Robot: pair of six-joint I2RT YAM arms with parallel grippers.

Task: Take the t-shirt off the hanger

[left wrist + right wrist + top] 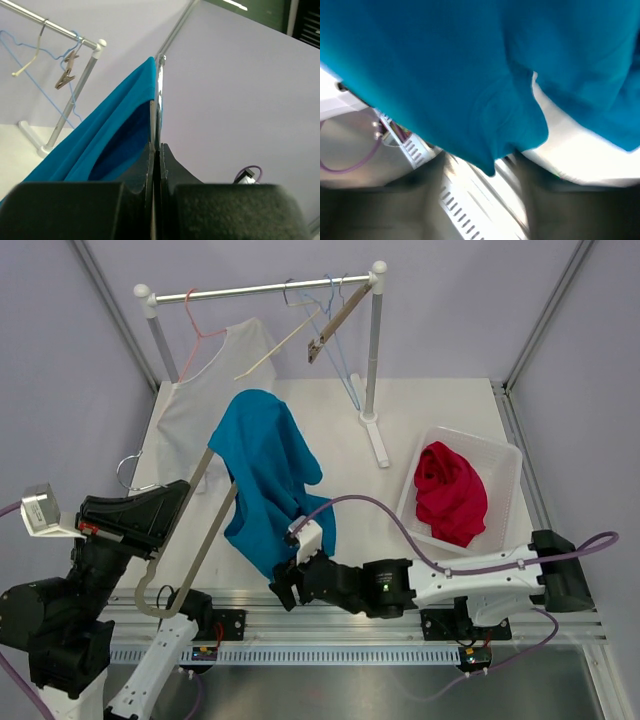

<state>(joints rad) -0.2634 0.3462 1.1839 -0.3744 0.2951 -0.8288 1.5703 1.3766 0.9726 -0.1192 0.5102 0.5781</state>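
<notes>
Left jaws, the higher pair in the overhead view, are closed on the hanger (pixel 205 560). The blue t-shirt (pixel 262 465) drapes from the hanger's raised end above the counter (pixel 440 410), with the right jaws at its lower hem.

Left wrist view: jaws pressed together on the hanger's thin edge, t-shirt (pixel 110 145) hanging to the left.

Right wrist view: jaws parted and blurred, the t-shirt's hem (pixel 490 160) dangling between them, unclamped.
</notes>
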